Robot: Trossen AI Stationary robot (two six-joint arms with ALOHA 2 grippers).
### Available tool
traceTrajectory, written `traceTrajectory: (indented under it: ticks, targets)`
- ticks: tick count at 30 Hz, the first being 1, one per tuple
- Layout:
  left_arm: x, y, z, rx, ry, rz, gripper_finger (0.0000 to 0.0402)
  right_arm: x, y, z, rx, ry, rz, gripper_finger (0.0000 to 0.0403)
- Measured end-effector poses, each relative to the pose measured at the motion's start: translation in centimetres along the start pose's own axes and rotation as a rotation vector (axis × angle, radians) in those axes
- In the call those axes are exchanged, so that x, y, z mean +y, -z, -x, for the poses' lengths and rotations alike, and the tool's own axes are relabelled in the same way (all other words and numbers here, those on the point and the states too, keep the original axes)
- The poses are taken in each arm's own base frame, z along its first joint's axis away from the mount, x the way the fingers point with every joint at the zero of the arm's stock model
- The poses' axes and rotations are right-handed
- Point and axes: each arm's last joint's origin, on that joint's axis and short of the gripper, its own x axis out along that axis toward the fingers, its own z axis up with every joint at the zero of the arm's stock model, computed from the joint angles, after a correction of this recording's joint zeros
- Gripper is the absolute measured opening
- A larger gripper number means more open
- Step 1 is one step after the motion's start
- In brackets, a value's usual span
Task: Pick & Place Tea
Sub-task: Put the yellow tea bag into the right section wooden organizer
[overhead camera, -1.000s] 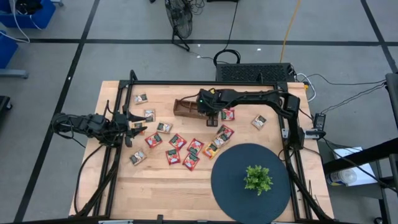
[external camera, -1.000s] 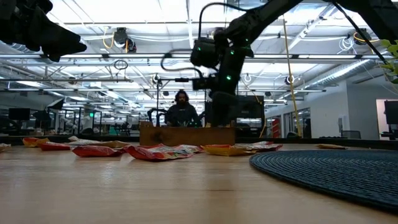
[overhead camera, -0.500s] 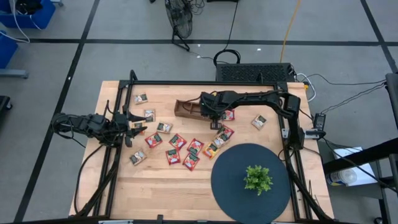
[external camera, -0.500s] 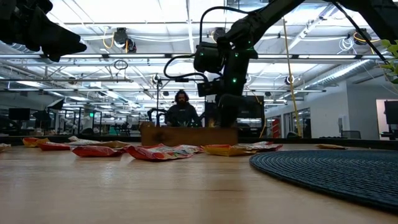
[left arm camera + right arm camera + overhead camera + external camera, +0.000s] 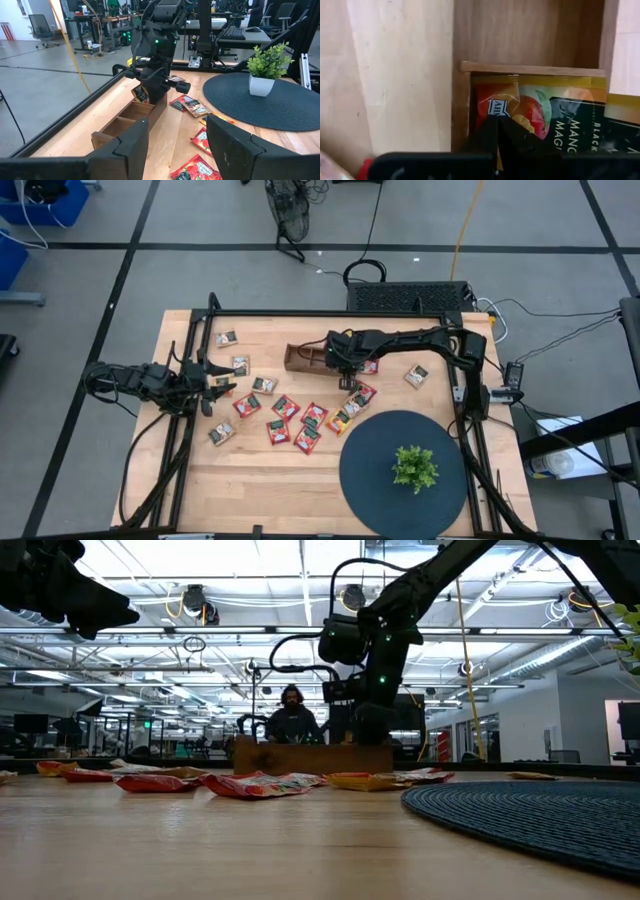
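High view: left gripper waits at the table's nine o'clock edge, fingers apart; loose tea sachets lie scattered mid-table; right gripper reaches into the wooden tray's three o'clock end, fingers clamped together on an orange sachet inside that compartment.

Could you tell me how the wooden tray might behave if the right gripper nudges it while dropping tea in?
The wooden tray looks small and lies unfastened on smooth wood, so it would probably slide. Low and long, it seems unlikely to tip. The right gripper is over its end, so a nudge might swing it round.
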Motion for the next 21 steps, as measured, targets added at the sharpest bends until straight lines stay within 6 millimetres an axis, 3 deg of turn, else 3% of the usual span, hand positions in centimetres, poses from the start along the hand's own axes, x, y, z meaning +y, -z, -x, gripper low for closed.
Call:
traceTrajectory:
  ticks: [8, 21]
  targets:
    - [0.0, 0.0, 0.0, 0.0, 0.0, 0.0, 0.02, 1.6, -0.4, 0.0, 0.043, 0.22, 0.081, 0.0]
    - [0.0, 0.0, 0.0, 0.0, 0.0, 0.0, 0.02, 3.1, -1.4, 0.3, -0.005, 0.389, 0.126, 0.0]
